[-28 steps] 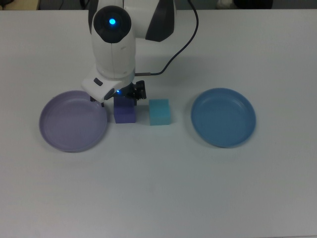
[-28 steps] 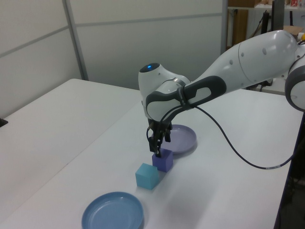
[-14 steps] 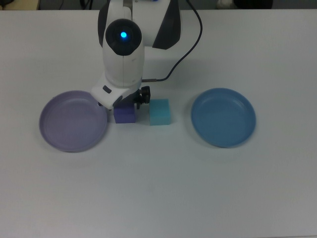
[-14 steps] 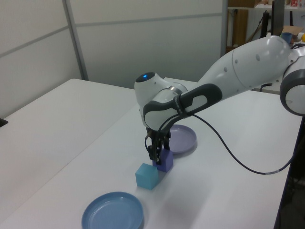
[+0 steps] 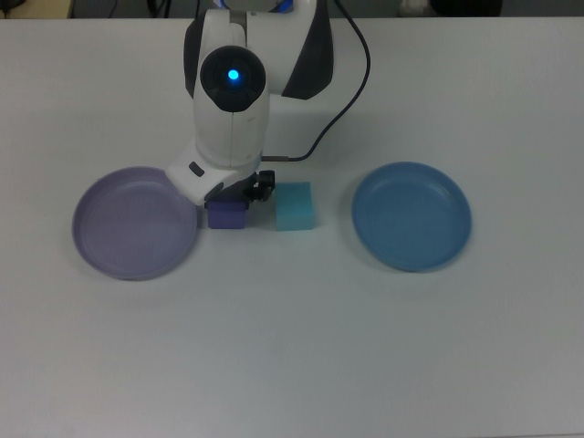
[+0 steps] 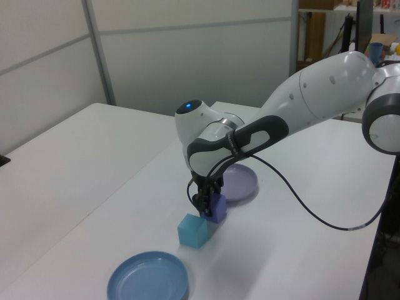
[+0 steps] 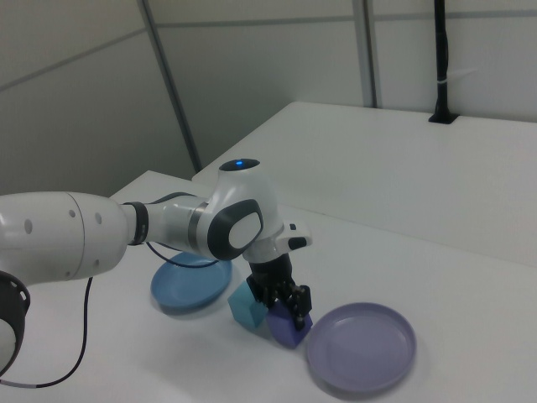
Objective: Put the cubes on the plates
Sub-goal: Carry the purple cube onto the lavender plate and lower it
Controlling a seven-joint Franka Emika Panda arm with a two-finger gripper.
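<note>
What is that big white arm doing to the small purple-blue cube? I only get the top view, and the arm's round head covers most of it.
Observer: In the left view, the arm's black gripper is right down at the small matte purple-blue cube, next to the light turquoise cube.
Operator: Is the cube already up in the air?
Observer: It does not look so. In the right view it seems to rest on the white table, close to the rim of the pale lilac round plate but not on it.
</note>
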